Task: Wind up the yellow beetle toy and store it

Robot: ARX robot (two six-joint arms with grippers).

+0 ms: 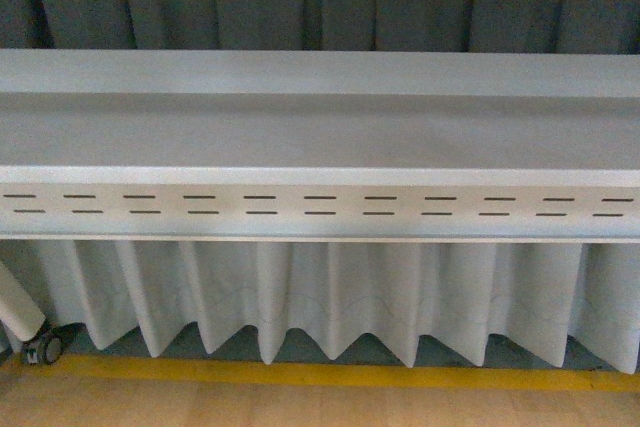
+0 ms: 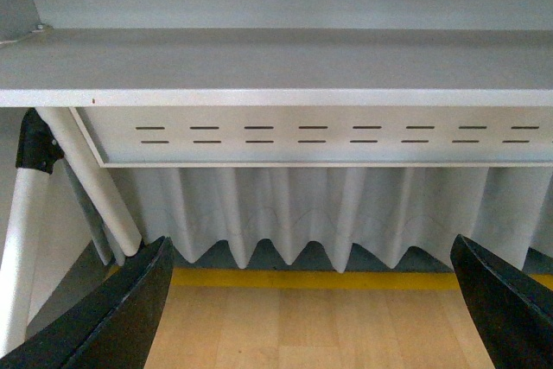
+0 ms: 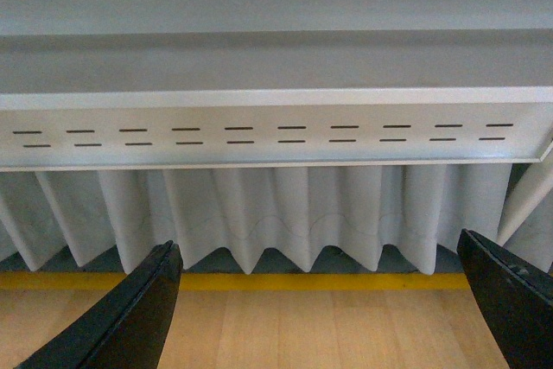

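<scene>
Left gripper (image 2: pixel 311 248) and right gripper (image 3: pixel 317 244) gaped empty, yellow beetle toy nowhere in view, though likely light, slick, best pinched across its flanks.

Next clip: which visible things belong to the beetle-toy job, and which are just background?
Job: left gripper, open; right gripper, open. The yellow beetle toy is not in view.
Background: grey table, slotted panel, pleated curtain, yellow floor line, caster wheel.
</scene>
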